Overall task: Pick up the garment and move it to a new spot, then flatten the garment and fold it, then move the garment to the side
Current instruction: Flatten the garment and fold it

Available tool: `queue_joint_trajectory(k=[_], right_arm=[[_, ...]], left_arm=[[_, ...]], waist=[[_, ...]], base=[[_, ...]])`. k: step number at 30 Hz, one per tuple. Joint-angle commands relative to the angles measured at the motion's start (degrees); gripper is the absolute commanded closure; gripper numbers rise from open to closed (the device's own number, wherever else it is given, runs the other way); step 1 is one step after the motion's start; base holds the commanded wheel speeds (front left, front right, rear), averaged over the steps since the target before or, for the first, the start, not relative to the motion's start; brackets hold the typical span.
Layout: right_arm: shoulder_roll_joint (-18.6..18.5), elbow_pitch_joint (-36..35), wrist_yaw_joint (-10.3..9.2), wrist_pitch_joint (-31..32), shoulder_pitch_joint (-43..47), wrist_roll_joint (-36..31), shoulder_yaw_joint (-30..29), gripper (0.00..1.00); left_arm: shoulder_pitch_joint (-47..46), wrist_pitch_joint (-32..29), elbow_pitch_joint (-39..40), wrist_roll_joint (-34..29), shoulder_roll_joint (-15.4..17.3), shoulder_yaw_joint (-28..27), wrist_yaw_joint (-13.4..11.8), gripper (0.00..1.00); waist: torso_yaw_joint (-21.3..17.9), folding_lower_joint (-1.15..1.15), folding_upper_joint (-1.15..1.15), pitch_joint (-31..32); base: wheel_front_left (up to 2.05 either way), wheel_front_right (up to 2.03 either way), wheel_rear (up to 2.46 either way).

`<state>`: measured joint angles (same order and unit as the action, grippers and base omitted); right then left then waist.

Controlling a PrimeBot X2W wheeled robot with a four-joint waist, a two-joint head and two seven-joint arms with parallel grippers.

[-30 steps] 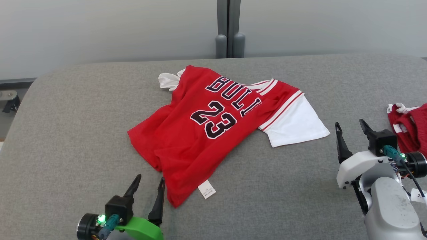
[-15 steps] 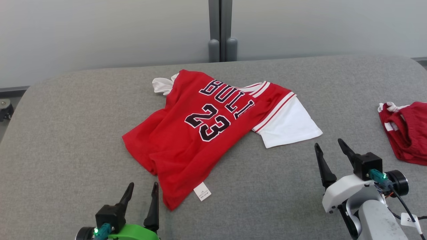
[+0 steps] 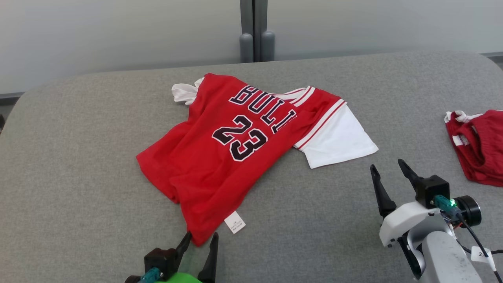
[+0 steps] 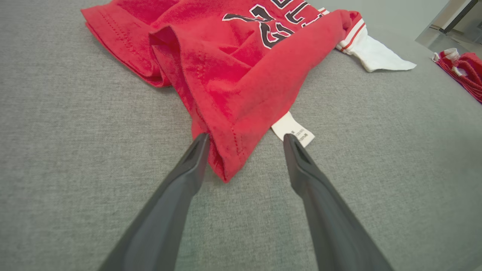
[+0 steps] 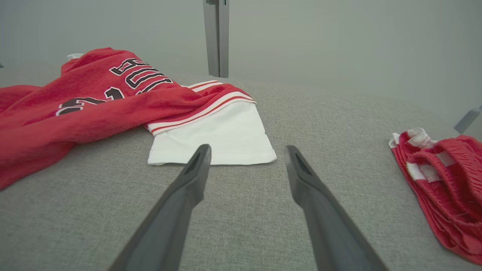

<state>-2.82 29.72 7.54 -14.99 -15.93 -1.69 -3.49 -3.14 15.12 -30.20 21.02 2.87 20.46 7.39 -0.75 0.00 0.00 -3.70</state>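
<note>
My left hand is wide open and holds nothing. Its two fingers stand on each side of the bottom corner of the red shirt, close by the little white tag. The shirt lies crumpled in the middle of the grey worktop. My right hand is wide open and empty too, near the white sleeve. Another red cloth lies far to the right.
</note>
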Motion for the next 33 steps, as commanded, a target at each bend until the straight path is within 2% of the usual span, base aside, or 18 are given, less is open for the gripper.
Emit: queue_joint_trajectory(k=[1,9,10,11,12,13,14,24,33], right_arm=[[-0.21,0.21,-0.12,-0.26,-0.34,-0.33,-0.22,0.00],[-0.21,0.26,-0.12,-0.26,-1.07,-1.06,-0.59,0.00],[-0.21,0.25,-0.12,-0.26,-1.07,-1.12,-0.59,0.00],[-0.20,0.22,-0.12,-0.26,-1.12,-1.18,-0.57,0.00],[-0.20,0.25,-0.12,-0.26,-1.20,-1.29,-0.57,0.00],[-0.21,0.39,-0.12,-0.26,-1.36,-1.45,-0.65,0.00],[-0.21,0.46,-0.12,-0.26,-1.56,-1.55,-0.71,0.00],[-0.21,2.66,-0.12,-0.26,-6.98,-4.30,-2.96,0.00],[-0.21,14.27,-0.12,0.53,-16.59,-10.99,-10.40,0.00]], left_arm=[[-1.28,-0.01,-0.60,0.61,0.16,0.55,0.16,0.00],[-2.72,-0.01,-3.08,2.28,0.15,1.55,0.17,0.00],[-2.77,-0.01,-3.18,2.36,0.15,1.65,0.18,0.09],[-2.90,-0.01,-3.37,2.71,0.15,2.02,0.18,0.45],[-3.13,-0.01,-3.44,2.84,0.15,2.26,0.18,0.74],[-3.47,-0.01,-3.52,3.01,0.15,2.67,0.18,0.96],[-3.67,-0.01,-3.68,3.44,0.15,3.00,0.18,1.00],[-6.28,-0.03,-4.52,5.81,1.33,6.62,0.18,1.00],[-8.40,-0.11,-3.98,7.08,3.05,9.13,0.04,1.00]], waist=[[-0.27,0.00,0.00,-0.45],[-0.83,0.00,0.00,-1.40],[-0.82,0.00,0.00,-1.49],[-0.80,0.00,0.00,-1.69],[-0.75,0.00,0.00,-1.88],[-0.60,0.00,0.00,-2.21],[-0.48,0.00,0.00,-2.47],[1.54,0.00,0.00,-7.28],[4.63,0.00,0.00,-11.39]], base=[[0.00,0.00,0.00],[0.00,0.00,0.00],[0.00,0.00,0.00],[0.00,0.00,0.00],[0.00,0.00,0.00],[0.00,0.00,0.00],[0.00,0.00,0.00],[0.00,0.00,0.00],[0.00,0.00,0.00]])
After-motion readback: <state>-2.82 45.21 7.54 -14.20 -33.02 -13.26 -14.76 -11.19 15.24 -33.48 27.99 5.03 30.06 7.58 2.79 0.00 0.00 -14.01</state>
